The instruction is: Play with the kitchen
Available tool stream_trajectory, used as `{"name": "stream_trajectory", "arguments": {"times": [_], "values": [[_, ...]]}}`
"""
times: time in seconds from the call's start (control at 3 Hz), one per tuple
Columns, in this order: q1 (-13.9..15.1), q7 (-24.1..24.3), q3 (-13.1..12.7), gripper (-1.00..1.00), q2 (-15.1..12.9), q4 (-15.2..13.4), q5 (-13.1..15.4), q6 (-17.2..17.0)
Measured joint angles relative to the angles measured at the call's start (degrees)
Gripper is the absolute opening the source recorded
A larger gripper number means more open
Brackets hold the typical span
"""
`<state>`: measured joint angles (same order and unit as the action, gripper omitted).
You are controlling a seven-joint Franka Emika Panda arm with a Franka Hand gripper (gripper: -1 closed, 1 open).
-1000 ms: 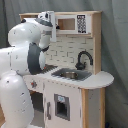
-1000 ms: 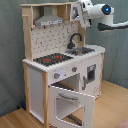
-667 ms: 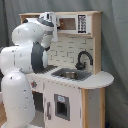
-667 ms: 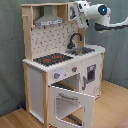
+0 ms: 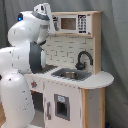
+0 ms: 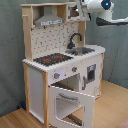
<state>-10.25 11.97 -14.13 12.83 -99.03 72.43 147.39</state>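
The white robot arm's gripper [image 6: 80, 11] hovers at two o'clock of the tall white-and-wood toy kitchen [image 6: 62, 75]; jaw state unreadable; likely approaching the upper shelf; next needs a careful descent.

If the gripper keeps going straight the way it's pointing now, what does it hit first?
Likely the top shelf of the kitchen: the gripper sits at that upper corner, angled down. Depth is unclear; it may pass in front.

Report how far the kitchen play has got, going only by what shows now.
Done: in the second exterior view the kitchen's oven door hangs open, swung downward. In hand: the arm is raised at the top shelf, above the sink and tap; the end effector is not clearly visible. Left: the hob and sink look untouched, and the door is not yet closed.
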Motion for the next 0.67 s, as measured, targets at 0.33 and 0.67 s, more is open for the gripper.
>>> {"name": "stream_trajectory", "arguments": {"times": [0.33,0.67], "values": [[0.0,0.2,-0.8,-1.00,0.9,-0.7,0.0,-0.7],[0.0,0.4,-1.2,1.00,1.4,-1.1,0.0,-1.0]]}}
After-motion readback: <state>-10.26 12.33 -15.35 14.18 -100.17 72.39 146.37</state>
